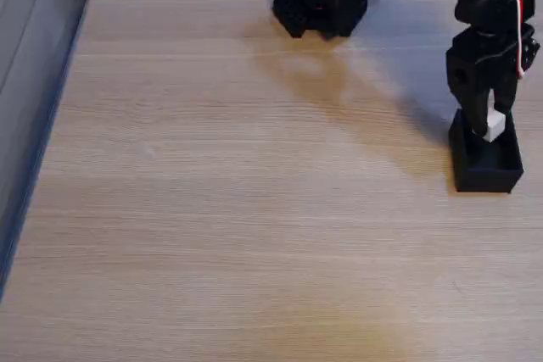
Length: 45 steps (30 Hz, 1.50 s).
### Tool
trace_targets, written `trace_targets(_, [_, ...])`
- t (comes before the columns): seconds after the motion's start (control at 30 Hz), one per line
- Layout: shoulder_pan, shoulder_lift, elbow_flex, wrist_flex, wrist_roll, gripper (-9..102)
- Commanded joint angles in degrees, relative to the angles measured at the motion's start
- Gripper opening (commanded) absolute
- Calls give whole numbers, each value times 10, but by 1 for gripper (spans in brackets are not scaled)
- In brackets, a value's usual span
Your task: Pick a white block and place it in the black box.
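Pale wood-grain laminate covers the counter (pixel 237 209), which takes up nearly all of the fixed view, with a grey wall strip running down the left edge and blurred white items along the top.

At the right side the black end effector (pixel 485 129) points down at a slant from the arm (pixel 492 6), its tips at the open top of the black box (pixel 485 174). Its fingers are pinched on the white block (pixel 495 125), which sits at the right-hand side of the tips, tilted slightly, above the box's rear half and not visibly resting on the box floor. Whether the block touches the box wall cannot be told.

A white cable with a red stripe (pixel 517 14) loops down the arm's right flank. The box stands near the counter's right edge, its long side running away from the camera. Up and to the left, the arm's black base (pixel 322 2) sits at the counter's far edge, well apart from the box, and a soft shadow stretches between them across the wood.
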Motion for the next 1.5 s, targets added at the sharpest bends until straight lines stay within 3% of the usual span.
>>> trace_targets(0.0, [-4,-6,-42,10,7,2])
trace_targets(0.1, [-7,-18,-62,14,18,4])
trace_targets(0.3, [-2,-22,-75,24,42,22])
trace_targets(0.47, [6,0,-56,36,41,26])
trace_targets(0.57, [8,25,-44,48,50,22])
trace_targets(0.63, [10,54,-24,52,61,9])
trace_targets(0.77, [14,141,54,58,53,0])
trace_targets(1.17, [105,545,441,80,-80,0])
trace_targets(1.47, [231,802,638,206,-133,0])
